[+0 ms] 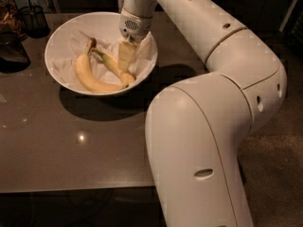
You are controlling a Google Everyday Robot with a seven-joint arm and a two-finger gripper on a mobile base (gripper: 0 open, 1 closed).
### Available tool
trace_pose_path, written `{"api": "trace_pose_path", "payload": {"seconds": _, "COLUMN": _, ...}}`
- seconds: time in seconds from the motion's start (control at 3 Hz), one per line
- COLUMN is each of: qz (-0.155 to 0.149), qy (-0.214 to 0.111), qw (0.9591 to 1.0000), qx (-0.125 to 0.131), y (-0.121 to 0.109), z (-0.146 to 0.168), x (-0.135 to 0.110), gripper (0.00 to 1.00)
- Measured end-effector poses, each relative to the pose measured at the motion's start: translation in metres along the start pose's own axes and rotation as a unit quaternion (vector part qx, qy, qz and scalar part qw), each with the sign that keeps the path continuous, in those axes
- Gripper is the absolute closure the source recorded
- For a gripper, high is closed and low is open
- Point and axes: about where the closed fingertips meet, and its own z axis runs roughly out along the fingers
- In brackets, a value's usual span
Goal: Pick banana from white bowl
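Observation:
The white bowl [59, 37] stands on the dark table at the upper left, lined with crumpled white paper. Two bananas lie in it. The banana [110, 63], shorter, paler and with a greenish stem, runs diagonally toward the bowl's near right side. A deeper yellow, longer, curved banana [89, 79] with a brown stem tip lies to its left. My gripper [124, 59] reaches straight down into the bowl from the arm above. It is right at the middle of the shorter banana and hides part of it.
A black mesh cup [34, 19] and a dark object [12, 51] stand at the table's left edge beside the bowl. My large white arm [203, 126] fills the right side. The table's [71, 145] front edge runs along the bottom.

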Motion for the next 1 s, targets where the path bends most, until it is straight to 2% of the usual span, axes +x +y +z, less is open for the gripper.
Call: {"api": "trace_pose_path", "payload": {"seconds": 1.0, "qz": 0.0, "qy": 0.0, "qw": 1.0, "qx": 0.0, "y": 0.0, "z": 0.0, "x": 0.0, "gripper": 0.51}}
